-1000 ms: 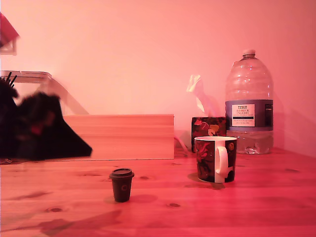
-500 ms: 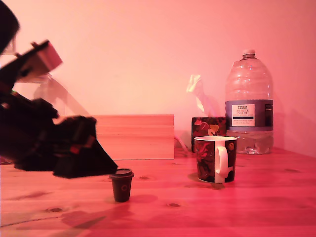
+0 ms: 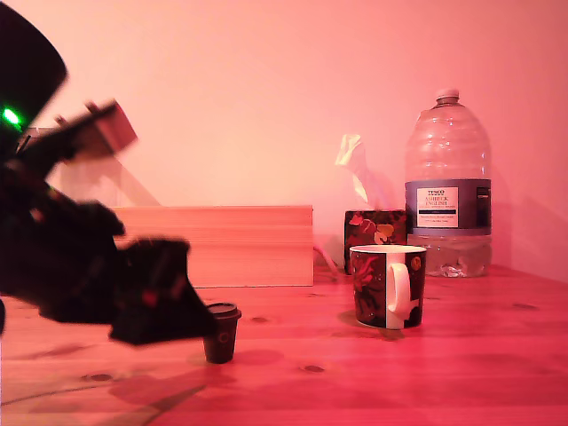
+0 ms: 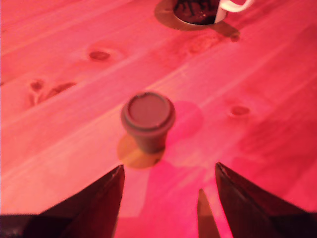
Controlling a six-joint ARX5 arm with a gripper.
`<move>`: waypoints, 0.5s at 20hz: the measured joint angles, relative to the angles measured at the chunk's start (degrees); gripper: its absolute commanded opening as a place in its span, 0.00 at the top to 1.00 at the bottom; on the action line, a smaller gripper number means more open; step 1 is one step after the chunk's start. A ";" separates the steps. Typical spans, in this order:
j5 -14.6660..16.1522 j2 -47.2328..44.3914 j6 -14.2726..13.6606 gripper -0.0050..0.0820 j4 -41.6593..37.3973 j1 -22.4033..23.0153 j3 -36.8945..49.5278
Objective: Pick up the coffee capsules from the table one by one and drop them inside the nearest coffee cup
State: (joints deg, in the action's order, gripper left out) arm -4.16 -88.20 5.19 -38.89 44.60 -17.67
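A tiny dark brown coffee capsule (image 3: 221, 332) (image 4: 147, 120) stands upright on the pine table (image 3: 461, 355). To the exterior view's right of it stands the dark floral coffee cup (image 3: 387, 286) with a white handle; its base and handle (image 4: 208, 9) show in the wrist view. My dark, blurred gripper (image 3: 169, 306) reaches in from the exterior view's left, its tip just short of the capsule. In the wrist view the gripper (image 4: 168, 191) is open, its two dark fingers (image 4: 96, 203) apart with bare table between them, and the capsule lies a little beyond the gap.
A plain wooden box (image 3: 231, 244) lies behind the capsule. A floral tissue box (image 3: 374, 227) and a large water bottle (image 3: 447, 186) stand behind the cup. Knots mark the tabletop (image 4: 99, 55).
My arm has swung in from the exterior view's left and come down toward the capsule. The capsule and cup have not moved.
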 measured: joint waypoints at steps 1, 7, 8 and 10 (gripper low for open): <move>0.00 -0.90 -0.07 0.35 -0.55 -0.17 -0.66; 0.00 -5.40 -0.24 0.35 -5.18 -0.90 -2.54; 0.04 -6.29 -0.24 0.35 -5.42 -1.14 -2.97; 0.07 -7.93 -0.24 0.35 -5.53 -1.29 -4.04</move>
State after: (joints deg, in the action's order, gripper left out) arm -4.10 -96.14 4.95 -44.42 43.31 -21.71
